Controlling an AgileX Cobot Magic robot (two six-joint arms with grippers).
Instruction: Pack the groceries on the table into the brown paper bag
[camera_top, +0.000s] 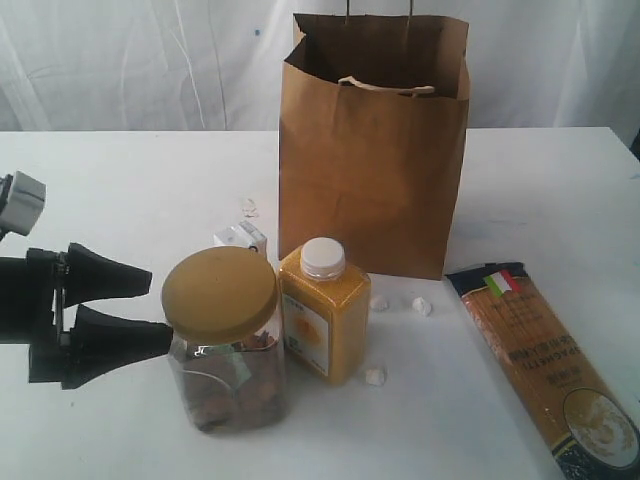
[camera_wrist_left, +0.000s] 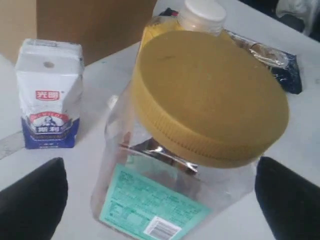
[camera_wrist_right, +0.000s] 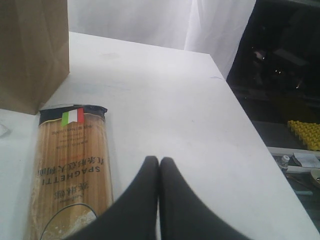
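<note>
At lower left of the exterior frame, the left tool (camera_top: 160, 306) gaped wide beside the clear plastic yellow-lidded jar (camera_top: 225, 340) on the white desk (camera_top: 130, 190), below the tall brown paper bag (camera_top: 370, 150). Grasping seemed in hand; the next move called for advancing and closing squarely. The right tool (camera_wrist_right: 159, 200) was pinched shut.

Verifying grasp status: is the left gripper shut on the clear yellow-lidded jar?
No, the left gripper stands wide open, its fingers spread apart in front of the clear yellow-lidded jar.

crumbs (camera_top: 422, 306): small, white, scattered apart; curtain (camera_top: 130, 60): white, hanging at back
</note>
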